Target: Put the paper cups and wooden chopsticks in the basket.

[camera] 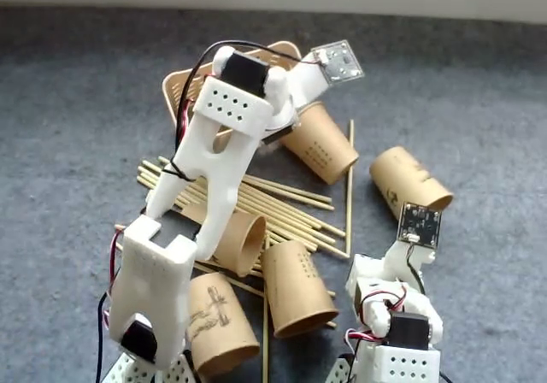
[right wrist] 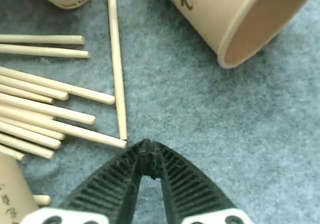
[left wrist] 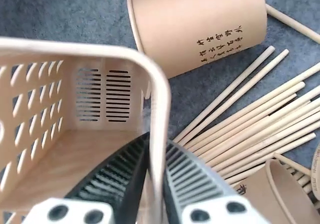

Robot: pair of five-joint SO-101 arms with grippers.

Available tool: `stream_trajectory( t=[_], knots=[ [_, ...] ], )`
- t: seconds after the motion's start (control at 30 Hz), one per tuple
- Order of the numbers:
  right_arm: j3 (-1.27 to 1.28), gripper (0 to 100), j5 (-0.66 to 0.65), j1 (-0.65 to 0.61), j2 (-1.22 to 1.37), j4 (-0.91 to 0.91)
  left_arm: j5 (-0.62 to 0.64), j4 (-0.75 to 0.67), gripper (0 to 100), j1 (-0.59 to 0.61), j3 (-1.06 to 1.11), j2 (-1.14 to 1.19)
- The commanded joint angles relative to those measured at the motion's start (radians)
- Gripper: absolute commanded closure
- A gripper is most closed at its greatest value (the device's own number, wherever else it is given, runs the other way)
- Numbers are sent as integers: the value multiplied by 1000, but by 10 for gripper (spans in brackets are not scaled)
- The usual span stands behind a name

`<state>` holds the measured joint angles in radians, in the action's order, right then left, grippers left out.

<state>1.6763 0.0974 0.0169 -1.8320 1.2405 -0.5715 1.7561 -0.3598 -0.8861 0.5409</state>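
**Left claw** (left wrist: 155, 143): we log it clenched on the basket (left wrist: 35, 109). One finger is inside and one outside, with the corner wall pinched between them.

**Cup** (left wrist: 200, 26): on its side on the surface (left wrist: 60, 9), beyond the claw's tips, outside the basket and just beside its corner.

**Chopsticks** (left wrist: 250, 129): a loose fan lying flat on the outer finger's side of the claw, outside the basket.

**Right claw** (right wrist: 148, 151): we log it clenched on nothing, tips meeting, low over the bare surface.

**Single stick** (right wrist: 116, 59): runs away from this claw, its near end just beside the tips. More stick ends lie to the same side.

**Second cup** (right wrist: 240, 14): tipped over ahead of the right claw, on the other side of the single stick, apart from the tips.

**All cups** (camera: 295, 285): we count five from above, every one on the surface, outside the basket.
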Motion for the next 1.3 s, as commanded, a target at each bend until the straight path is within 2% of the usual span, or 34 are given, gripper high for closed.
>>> stream_trajectory(
  t=[0.0,0.17,0.5,0.7,0.8,0.9,1.27],
  knots=[
    [113,993,8,8,-5,10,-3,6,994,-12,1,-67],
    [113,993,8,8,-5,10,-49,8,995,-18,10,-97],
    [113,993,8,8,-5,10,-127,5,995,-12,160,-173],
    [113,993,8,8,-5,10,-124,3,978,1,157,-174],
    [113,993,8,8,-5,10,-110,5,886,16,143,-174],
    [113,993,8,8,-5,10,-31,-14,831,44,139,-174],
    [113,993,8,8,-5,10,-11,-31,829,79,-68,-174]
  ],
)
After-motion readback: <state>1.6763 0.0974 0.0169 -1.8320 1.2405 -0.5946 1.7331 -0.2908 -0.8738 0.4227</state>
